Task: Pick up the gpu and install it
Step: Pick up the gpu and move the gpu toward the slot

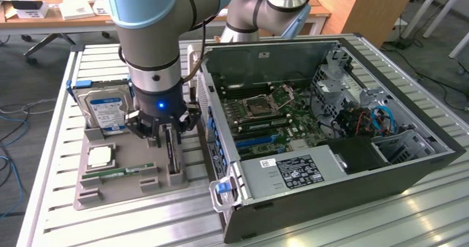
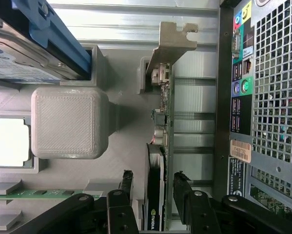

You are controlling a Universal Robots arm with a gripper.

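Over tray point(image 1: 121, 167), end effector point(image 2: 153, 176) straddling gpu point(image 2: 164, 124) — upright

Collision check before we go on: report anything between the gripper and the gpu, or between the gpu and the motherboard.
Nothing between gripper and gpu: the open fingers straddle the card, standing on edge in its gray holder. Toward the motherboard, the case's rear wall stands between holder and board; the case's upward side is open.

The gpu point(image 1: 173, 159), a thin black card, stood upright on its long edge in a gray tray point(image 1: 124, 189) slot at the exterior view's left of the computer case point(image 1: 330, 197), its silvery bracket point(image 2: 172, 41) at the far end.
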